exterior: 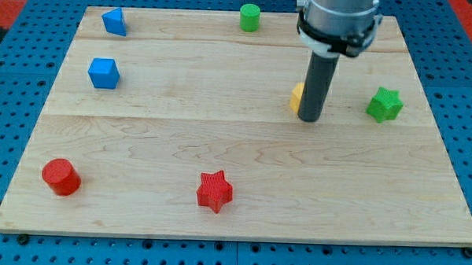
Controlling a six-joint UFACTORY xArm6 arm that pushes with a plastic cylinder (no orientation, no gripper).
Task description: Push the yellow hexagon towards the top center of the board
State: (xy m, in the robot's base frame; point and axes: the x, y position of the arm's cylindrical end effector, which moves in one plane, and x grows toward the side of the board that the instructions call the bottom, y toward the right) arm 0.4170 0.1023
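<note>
Right of centre in the frame, my tip (310,118) touching the yellow hexagon (297,96), mostly hidden behind the rod, no jaws fitted.

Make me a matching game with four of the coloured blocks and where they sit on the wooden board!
Blocks:
1. red star block
2. green cylinder block
3. red cylinder block
4. green star block

Places:
A. the view's right side
B. the view's bottom left
C. the view's top, near the middle
D. the view's bottom, near the middle

Pairs: 1-D, 2-C, 3-B, 4-A
</note>
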